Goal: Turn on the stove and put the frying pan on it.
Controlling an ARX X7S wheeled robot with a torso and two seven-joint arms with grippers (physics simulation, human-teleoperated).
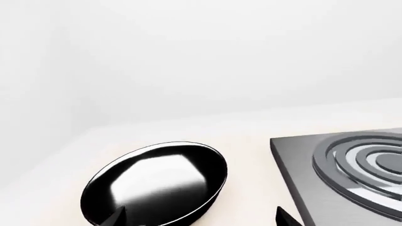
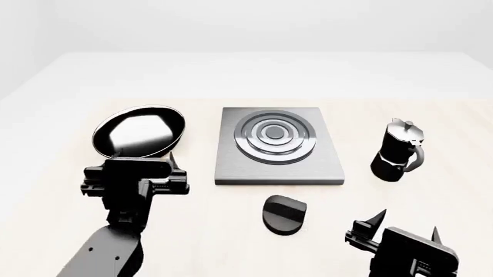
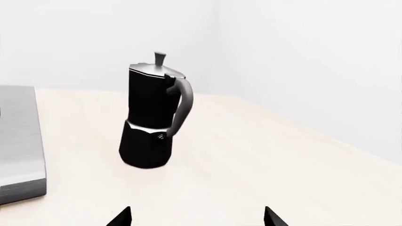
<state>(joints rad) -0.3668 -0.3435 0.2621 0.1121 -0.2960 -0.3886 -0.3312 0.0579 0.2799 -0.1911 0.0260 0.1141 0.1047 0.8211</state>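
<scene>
Head view: frying pan (image 2: 139, 131) beyond left jaws (open).

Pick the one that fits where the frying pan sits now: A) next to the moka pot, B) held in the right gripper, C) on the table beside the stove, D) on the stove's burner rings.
C: the frying pan rests on the table, apart from the stove, whose rings are bare.

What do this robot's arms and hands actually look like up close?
Both arms are matte black with no visible markings, cables or sleeves. The left hand is a blocky, boxy unit on a rounded, smooth arm. The right hand is similar, ending in two thin, pointed black fingers like small spikes.
</scene>
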